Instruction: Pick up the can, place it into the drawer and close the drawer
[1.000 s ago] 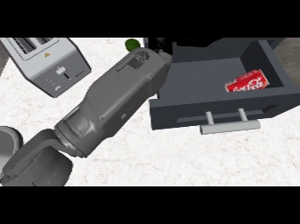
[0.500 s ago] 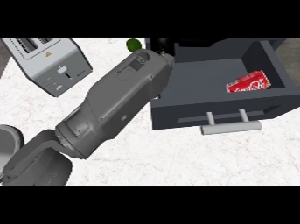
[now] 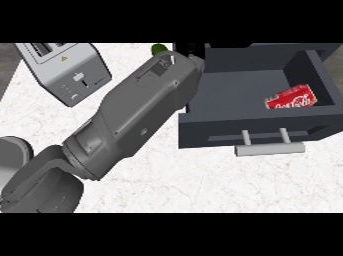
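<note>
Red can (image 3: 291, 97), white "Coca-Cola" script, lying in open drawer (image 3: 255, 127).

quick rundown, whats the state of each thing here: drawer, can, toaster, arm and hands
drawer: open, pulled out, handle facing the robot
can: lying on its side inside the drawer, at its right end
toaster: upright on the counter, far left, nothing seen in its slots
forearm: stretched from lower left toward the drawer's back left corner
left hand: hidden beyond the forearm's end, fingers cannot be told
right hand: not in view
</note>
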